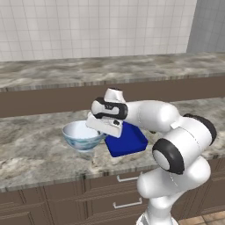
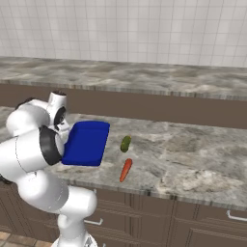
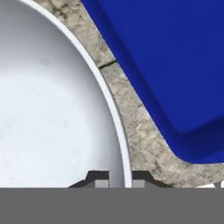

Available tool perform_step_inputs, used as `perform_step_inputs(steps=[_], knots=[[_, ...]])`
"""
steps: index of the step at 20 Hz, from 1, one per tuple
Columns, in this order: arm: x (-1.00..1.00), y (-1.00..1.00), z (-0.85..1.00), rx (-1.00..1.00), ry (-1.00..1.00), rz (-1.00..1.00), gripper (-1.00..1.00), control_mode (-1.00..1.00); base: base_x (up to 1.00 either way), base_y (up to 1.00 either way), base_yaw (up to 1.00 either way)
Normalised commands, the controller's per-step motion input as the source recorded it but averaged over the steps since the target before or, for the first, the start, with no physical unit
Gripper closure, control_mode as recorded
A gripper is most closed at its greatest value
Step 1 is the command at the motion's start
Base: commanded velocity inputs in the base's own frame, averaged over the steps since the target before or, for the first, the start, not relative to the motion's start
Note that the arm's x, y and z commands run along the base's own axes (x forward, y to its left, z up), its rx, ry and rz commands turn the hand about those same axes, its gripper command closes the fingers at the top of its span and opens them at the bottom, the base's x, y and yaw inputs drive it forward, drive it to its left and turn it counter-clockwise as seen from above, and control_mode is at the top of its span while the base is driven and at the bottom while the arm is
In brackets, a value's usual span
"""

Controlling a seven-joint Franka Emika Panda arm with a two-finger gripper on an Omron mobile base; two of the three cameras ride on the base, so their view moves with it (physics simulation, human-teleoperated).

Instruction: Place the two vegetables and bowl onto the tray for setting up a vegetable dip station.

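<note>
Nothing was on the tray (image 2: 87, 142) yet: carrot (image 2: 125, 170) and cucumber (image 2: 126, 143) lay on the bench (image 2: 193, 159) beside it, while the hand (image 3: 120, 180) straddled the bowl (image 1: 81, 135) rim narrowly, grip apparently closing.

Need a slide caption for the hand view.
Pincer straddling the white bowl rim, blue tray alongside on the marble counter.

Glossy white rounded arm (image 1: 176, 145) with dark joint rings and small dark-tipped jaws.
</note>
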Motion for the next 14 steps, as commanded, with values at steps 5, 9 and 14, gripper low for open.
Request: perform_step_inputs(steps=[5,9,14], knots=[[-0.08,-0.02,0.38,0.00,-0.01,-0.02,1.00,-1.00,0.00,0.00,0.00],[-0.03,-0.17,0.26,0.00,-0.01,-0.06,1.00,-1.00,0.00,0.00,0.00],[-0.01,-0.16,0.24,0.00,-0.04,-0.08,1.00,-1.00,0.00,0.00,0.00]])
